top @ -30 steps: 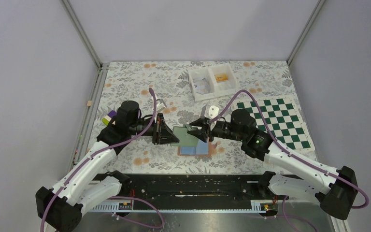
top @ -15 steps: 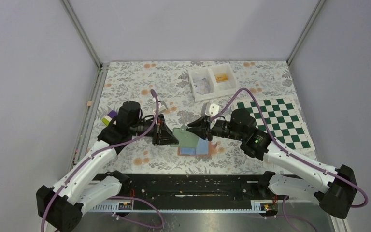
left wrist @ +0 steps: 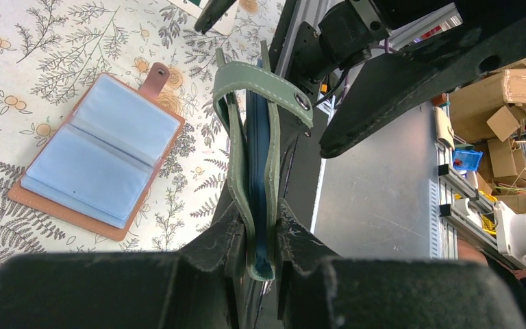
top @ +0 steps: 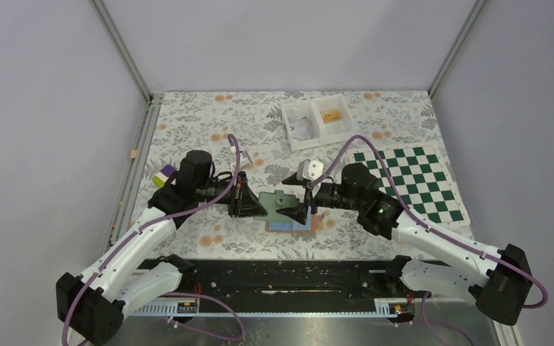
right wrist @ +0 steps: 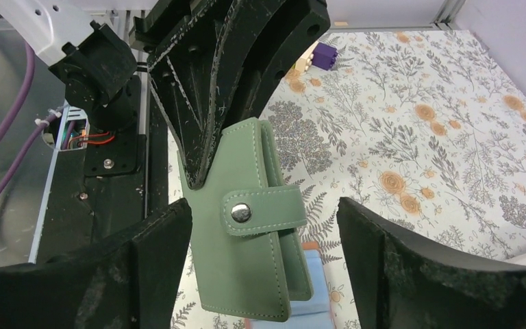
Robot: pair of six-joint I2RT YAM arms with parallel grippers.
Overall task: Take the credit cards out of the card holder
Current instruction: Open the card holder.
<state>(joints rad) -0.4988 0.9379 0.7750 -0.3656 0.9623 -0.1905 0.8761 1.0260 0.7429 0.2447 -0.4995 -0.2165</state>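
Now, on the flowered table (top: 202,122), the checked mat (top: 415,184) sits to the right and the white tray (top: 317,119) at the back. Over the middle, the left gripper (left wrist: 260,236) is pinched narrow on a closed green wallet (right wrist: 246,240), held on edge with its snap tab across the front. The right gripper (right wrist: 267,264) stands wide, one finger on either side of the wallet and clear of it, and the brown card holder (left wrist: 89,157) lies open on the table just below, blue pockets up.

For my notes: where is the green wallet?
Top view, centre: the green wallet is pinched in the left fingers, between the open right fingers, beside the open brown card holder.
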